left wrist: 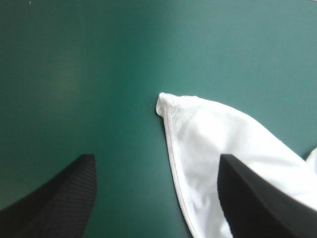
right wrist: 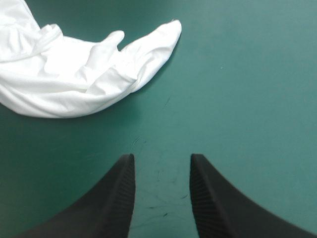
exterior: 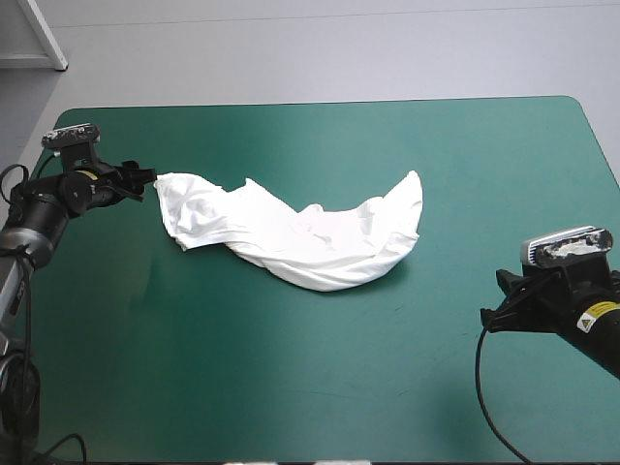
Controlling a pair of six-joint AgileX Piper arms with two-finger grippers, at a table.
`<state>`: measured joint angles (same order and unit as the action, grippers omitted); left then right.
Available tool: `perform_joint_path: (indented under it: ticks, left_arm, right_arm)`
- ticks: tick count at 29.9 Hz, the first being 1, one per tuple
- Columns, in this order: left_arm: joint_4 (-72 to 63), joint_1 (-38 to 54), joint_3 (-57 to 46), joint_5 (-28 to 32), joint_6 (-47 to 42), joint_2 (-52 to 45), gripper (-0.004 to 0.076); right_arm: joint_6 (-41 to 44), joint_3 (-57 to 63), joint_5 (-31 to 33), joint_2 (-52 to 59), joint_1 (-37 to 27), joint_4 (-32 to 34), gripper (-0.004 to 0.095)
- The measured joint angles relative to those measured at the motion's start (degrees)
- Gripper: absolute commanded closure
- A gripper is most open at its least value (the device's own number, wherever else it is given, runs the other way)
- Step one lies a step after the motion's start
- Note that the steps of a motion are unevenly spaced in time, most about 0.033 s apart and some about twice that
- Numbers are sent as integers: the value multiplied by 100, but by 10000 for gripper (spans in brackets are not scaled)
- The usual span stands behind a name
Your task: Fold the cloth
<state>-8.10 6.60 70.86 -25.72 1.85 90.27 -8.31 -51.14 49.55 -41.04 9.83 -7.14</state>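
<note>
The T-shirt [exterior: 300,237] lies crumpled on the teal-green cover [exterior: 291,387], a little beyond the table's middle. It is drawn out into a long curved band that runs from the left side toward the right. Its left end is a rumpled lobe, and its right end rises to a point toward the far edge.

The left gripper [exterior: 145,179] hangs near that left end. From its wrist, the black fingers [left wrist: 64,198] stand wide apart. A hemmed corner of the shirt lies ahead of them and partly in the gap, closer to one finger, which overlaps the white cloth. I cannot tell whether it touches the cloth. The arm reaches in high from the table's left edge and points slantwise down toward the shirt.

The right gripper [exterior: 494,315] hangs over the right side of the table, nearer the front, well apart from the shirt. Its fingers [right wrist: 109,198] are parted, with only bare cover between them, and the shirt's pointed end lies ahead and off to one side. That arm comes in from the right and aims toward the middle.
</note>
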Motion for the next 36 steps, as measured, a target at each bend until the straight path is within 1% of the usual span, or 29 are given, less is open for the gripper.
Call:
perform_joint_path:
  ticks: [3, 5, 8, 11, 12, 20, 25, 27, 29, 36]
  left_arm:
    - [-881, 213, 229, -168, 952, 510, 220]
    - [-1280, 243, 411, -248, 1358, 862, 220]
    - [-1582, 231, 692, -303, 1745, 1309, 220]
    - [-1643, 224, 983, -306, 1878, 1657, 220]
    - [-1649, 224, 1063, -306, 1900, 1743, 220]
    - [-1669, 173, 1730, -306, 1990, 2540, 220]
    - [-1672, -34, 1855, -221, 2003, 2828, 227]
    - [-1673, -152, 1881, -151, 2009, 2863, 267]
    - [-1673, -241, 1899, -108, 2010, 2889, 328]
    - [-1500, -334, 1899, -91, 2018, 2901, 634]
  right_arm:
    - [38, -6, 140, -114, 0, -118, 541]
    - [55, -8, 151, -217, 0, -211, 525]
    - [56, -8, 151, -404, 0, -336, 431]
    - [56, -13, 126, -643, 0, -385, 325]
    - [56, -13, 87, -736, 0, -392, 317]
    - [-190, -42, -467, -1220, 0, -409, 317]
    - [-384, -229, -605, -1520, 0, -389, 317]
    - [-399, -347, -611, -1681, 0, -387, 318]
    - [-399, -476, -606, -1842, 0, -387, 318]
    - [-383, -1065, -637, -2679, 0, -405, 318]
